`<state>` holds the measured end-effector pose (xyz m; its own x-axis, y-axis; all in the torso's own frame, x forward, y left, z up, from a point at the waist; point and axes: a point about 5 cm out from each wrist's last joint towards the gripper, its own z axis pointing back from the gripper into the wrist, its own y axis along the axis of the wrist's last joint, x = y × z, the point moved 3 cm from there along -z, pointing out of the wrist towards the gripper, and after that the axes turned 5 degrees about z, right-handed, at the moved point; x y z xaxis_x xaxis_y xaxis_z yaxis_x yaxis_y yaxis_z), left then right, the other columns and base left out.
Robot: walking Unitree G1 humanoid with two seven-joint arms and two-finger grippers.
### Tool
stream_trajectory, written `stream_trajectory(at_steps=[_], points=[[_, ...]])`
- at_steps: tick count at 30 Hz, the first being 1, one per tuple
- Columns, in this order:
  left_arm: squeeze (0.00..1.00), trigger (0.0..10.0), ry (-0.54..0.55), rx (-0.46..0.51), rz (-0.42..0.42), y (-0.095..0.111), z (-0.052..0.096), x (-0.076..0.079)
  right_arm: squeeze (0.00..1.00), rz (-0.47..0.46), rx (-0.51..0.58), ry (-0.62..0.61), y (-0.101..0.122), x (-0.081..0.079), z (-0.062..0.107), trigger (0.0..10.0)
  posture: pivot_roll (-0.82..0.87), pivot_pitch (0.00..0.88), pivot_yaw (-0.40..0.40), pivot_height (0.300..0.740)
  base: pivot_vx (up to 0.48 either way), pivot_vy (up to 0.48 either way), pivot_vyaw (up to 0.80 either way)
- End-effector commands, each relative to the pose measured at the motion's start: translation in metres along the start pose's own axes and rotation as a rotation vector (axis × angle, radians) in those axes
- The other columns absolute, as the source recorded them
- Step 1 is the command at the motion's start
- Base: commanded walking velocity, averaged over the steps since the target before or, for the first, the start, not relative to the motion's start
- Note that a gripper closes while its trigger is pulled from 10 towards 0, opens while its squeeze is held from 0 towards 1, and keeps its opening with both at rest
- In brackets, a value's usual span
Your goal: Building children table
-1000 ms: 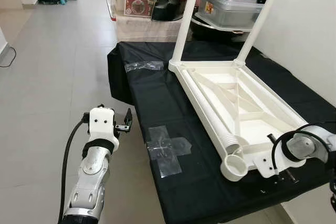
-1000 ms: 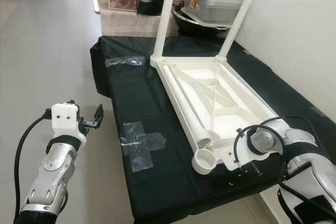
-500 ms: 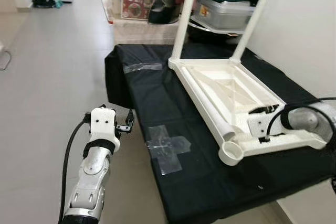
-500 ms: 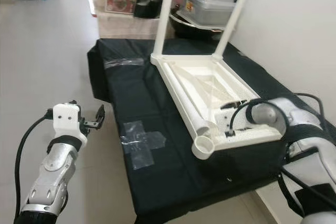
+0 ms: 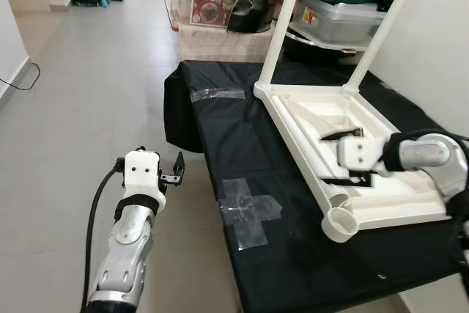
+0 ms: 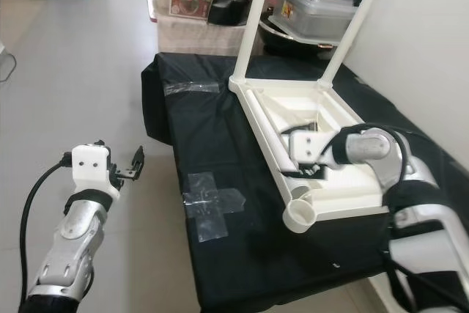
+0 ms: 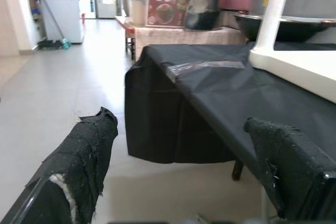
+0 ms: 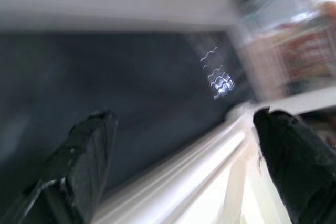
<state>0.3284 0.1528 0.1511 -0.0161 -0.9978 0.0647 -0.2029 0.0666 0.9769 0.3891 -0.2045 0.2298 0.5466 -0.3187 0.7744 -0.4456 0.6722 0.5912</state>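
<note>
The white children's table point(image 5: 381, 196) lies upside down on a black-covered bench point(image 5: 242, 144). Two legs point(image 5: 282, 27) stand up from its far corners. A loose white leg point(image 5: 308, 159) lies along its left rail, ending near an empty corner socket point(image 5: 342, 223). My right gripper point(image 5: 335, 159) hovers open over the underside, fingers spread across the loose leg; its blurred wrist view shows the gripper point(image 8: 184, 118) above a white rail point(image 8: 173, 182) and black cloth. My left gripper point(image 5: 176, 171) hangs open over the floor left of the bench, shown in the wrist view point(image 7: 181, 124) with nothing between the fingers.
A cross of clear tape point(image 5: 245, 210) and a tape strip point(image 5: 218, 94) are stuck on the cloth. A small screw point(image 5: 379, 276) lies near the front edge. Storage boxes and pots point(image 5: 220, 5) crowd the back. A wall point(image 5: 440, 42) runs along the right; tiled floor point(image 5: 88, 108) opens left.
My right gripper has moved from the table's near end up over its underside to the loose leg. The head view has shifted. The left arm has kept still.
</note>
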Motion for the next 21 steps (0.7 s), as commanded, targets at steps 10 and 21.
stream_trajectory(at_steps=[10, 21], points=[[0.00, 10.0, -0.009, 0.042, -0.004, 0.013, 0.007, 0.000, 0.00, -0.701, 0.194, -0.513, 0.027, -0.048, -0.060, 10.0, -0.01, 0.000, -0.113, 0.740, 0.000, -0.314, 0.00], [0.00, 10.0, -0.031, 0.054, -0.002, 0.017, 0.006, 0.007, 0.00, -0.757, 0.109, -0.696, 0.024, -0.064, -0.047, 10.0, -0.02, 0.000, -0.093, 0.740, 0.000, -0.469, 0.00]])
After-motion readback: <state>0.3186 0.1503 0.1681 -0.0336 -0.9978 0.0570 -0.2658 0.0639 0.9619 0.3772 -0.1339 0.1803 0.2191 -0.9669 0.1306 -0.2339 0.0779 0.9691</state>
